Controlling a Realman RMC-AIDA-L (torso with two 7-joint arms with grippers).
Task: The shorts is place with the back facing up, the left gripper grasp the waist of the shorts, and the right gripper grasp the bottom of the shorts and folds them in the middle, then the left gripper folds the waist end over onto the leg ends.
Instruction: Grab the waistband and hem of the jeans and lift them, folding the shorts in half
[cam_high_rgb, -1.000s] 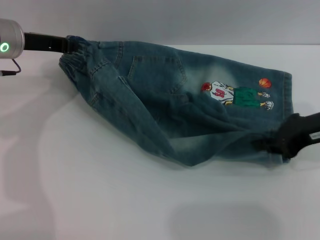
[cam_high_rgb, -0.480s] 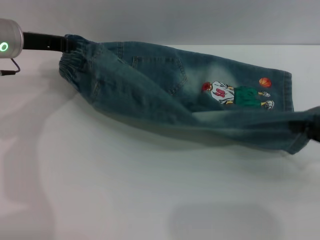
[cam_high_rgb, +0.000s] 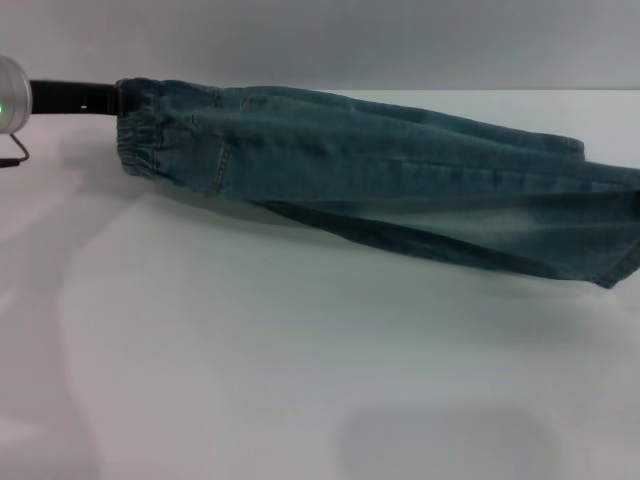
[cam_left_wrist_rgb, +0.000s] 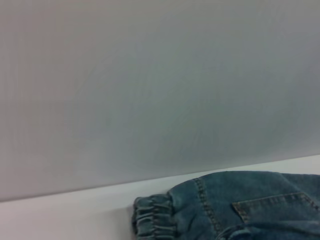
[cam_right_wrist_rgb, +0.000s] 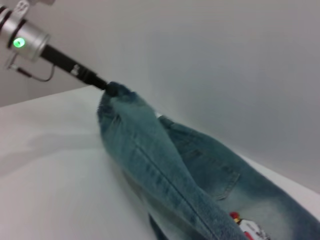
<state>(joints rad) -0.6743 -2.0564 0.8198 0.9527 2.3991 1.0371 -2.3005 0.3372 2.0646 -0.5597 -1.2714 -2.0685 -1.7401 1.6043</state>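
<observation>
1. Since a second ago, the near half of the shorts (cam_high_rgb: 380, 185) has been carried up and over the far half: the cartoon print and back pocket that faced the head camera are now covered there, and only plain denim shows.
2. At the left, the left end effector (cam_high_rgb: 118, 98) sits at the elastic waist (cam_high_rgb: 150, 140), its dark stem running into the bunched band. The waist hangs from it, so I judge it pinched on the fabric, though the fingers themselves are hidden.
3. The right end effector has slipped past the right edge of the head view. Whether it is pressed together on the leg ends (cam_high_rgb: 605, 240) I cannot tell.
4. In the right wrist view the fold line (cam_right_wrist_rgb: 165, 175) runs as a raised ridge from waist to legs, with the print still peeking out beneath it.
5. The garment stretches across the back of the white desk (cam_high_rgb: 300, 380), partly lifted.
6. By my reading the lengthwise fold is nearly closed; laying it flat and bringing waist over legs remain.
</observation>
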